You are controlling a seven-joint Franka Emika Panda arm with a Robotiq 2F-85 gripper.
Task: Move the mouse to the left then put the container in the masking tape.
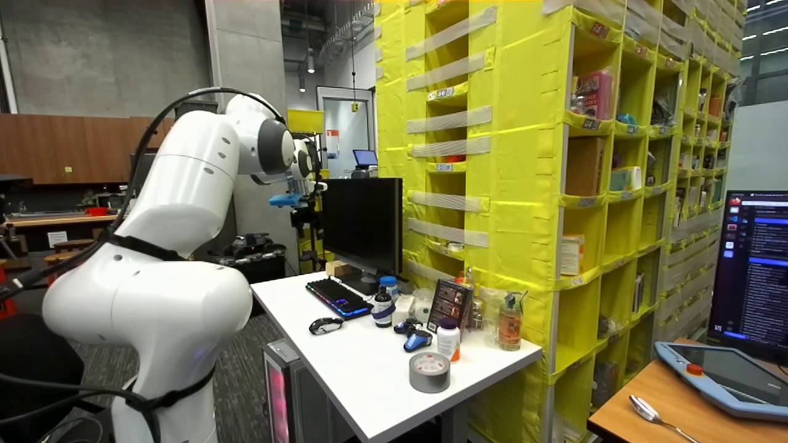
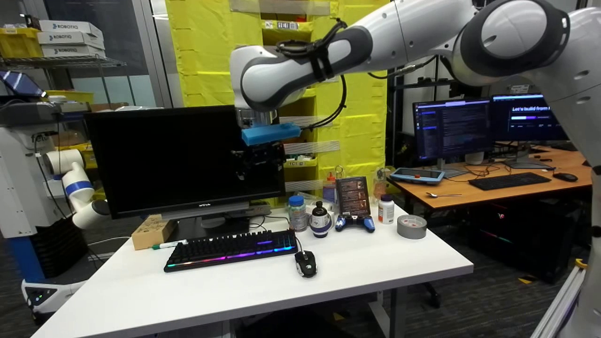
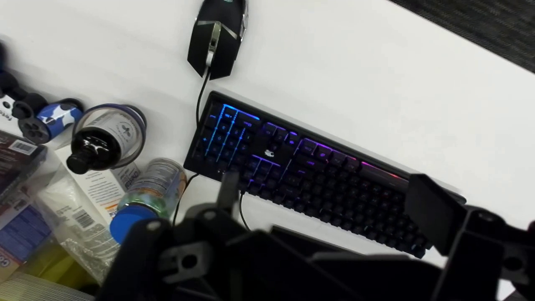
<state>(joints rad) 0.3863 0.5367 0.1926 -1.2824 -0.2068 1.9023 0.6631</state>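
- My gripper (image 3: 324,186) hangs above the keyboard (image 2: 232,249), jaws wide apart, holding nothing.
- The mouse (image 2: 306,264) lies just beside the keyboard's end; I'd straddle its narrow sides, come down straight, then slide it gently, minding the cord (image 3: 200,93).
- I can read "ROBOTIQ" on boxes (image 2: 70,38) and "Let's build from" on a far screen (image 2: 526,123).

Tbl (image 2: 188,295): mouse (image 2: 306,264), kybd (image 2: 232,251), container (image 2: 386,211), tape (image 2: 412,230), prob. marker (image 2: 168,245).
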